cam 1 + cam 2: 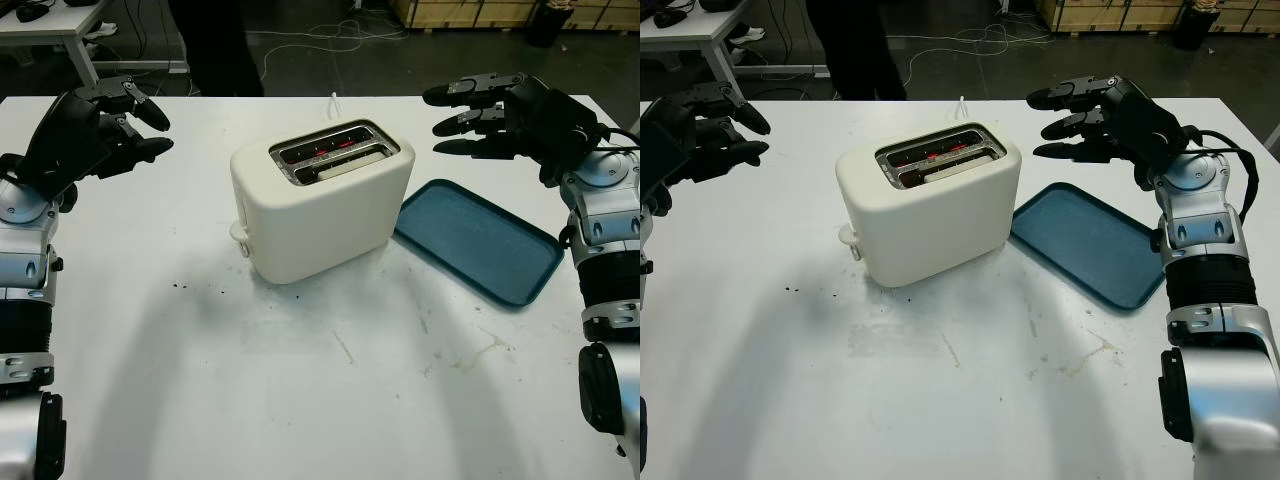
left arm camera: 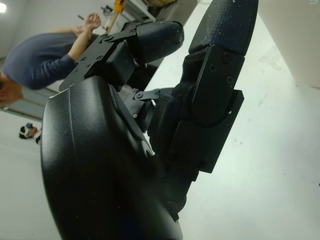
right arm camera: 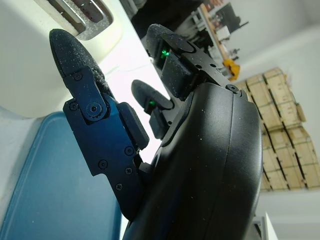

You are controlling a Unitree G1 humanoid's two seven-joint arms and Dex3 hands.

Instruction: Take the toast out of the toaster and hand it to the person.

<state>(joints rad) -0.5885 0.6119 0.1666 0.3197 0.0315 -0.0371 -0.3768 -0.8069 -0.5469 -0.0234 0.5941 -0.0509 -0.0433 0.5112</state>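
A cream two-slot toaster (image 1: 320,205) stands mid-table. A pale slice of toast (image 1: 335,166) sits low in its near slot, and the far slot glows red inside. My left hand (image 1: 155,130) hovers open above the table, well to the left of the toaster and holding nothing. My right hand (image 1: 440,122) hovers open to the right of the toaster's top, fingers pointing toward it, above the far corner of the blue tray (image 1: 480,242). A person in dark trousers (image 1: 215,45) stands beyond the far table edge.
The blue tray lies flat just right of the toaster. The toaster's lever knob (image 1: 238,234) sticks out on its left end. A white cable (image 1: 333,100) runs off the far edge. The white table (image 1: 330,400) has scuffs and crumbs in front.
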